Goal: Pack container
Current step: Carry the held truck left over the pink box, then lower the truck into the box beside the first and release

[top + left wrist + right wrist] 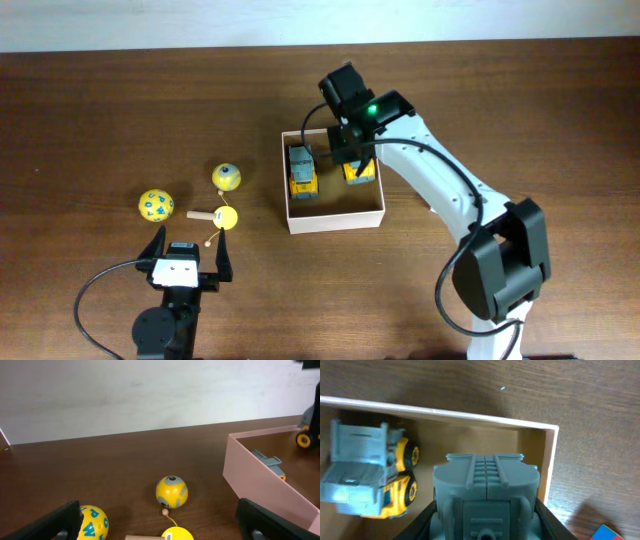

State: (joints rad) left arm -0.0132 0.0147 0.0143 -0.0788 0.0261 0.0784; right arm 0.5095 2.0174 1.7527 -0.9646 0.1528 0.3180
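A grey-and-yellow toy truck (358,172) is gripped by the right gripper (354,158) low in the far right corner of the mid-table container (335,222), evidently to be set beside the dump truck (302,172) inside, while the left gripper (192,240) is spread wide, empty, near the lettered yellow ball (155,205).

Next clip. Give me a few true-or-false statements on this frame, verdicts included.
The right gripper is shut on a grey-and-yellow toy truck inside the white square cardboard box. True.
The left gripper holds a toy truck. False: it is open and empty.
A second grey-and-yellow truck lies in the box. True.
The yellow-and-grey ball lies in the box. False: it lies on the brown wooden table, left of the box.
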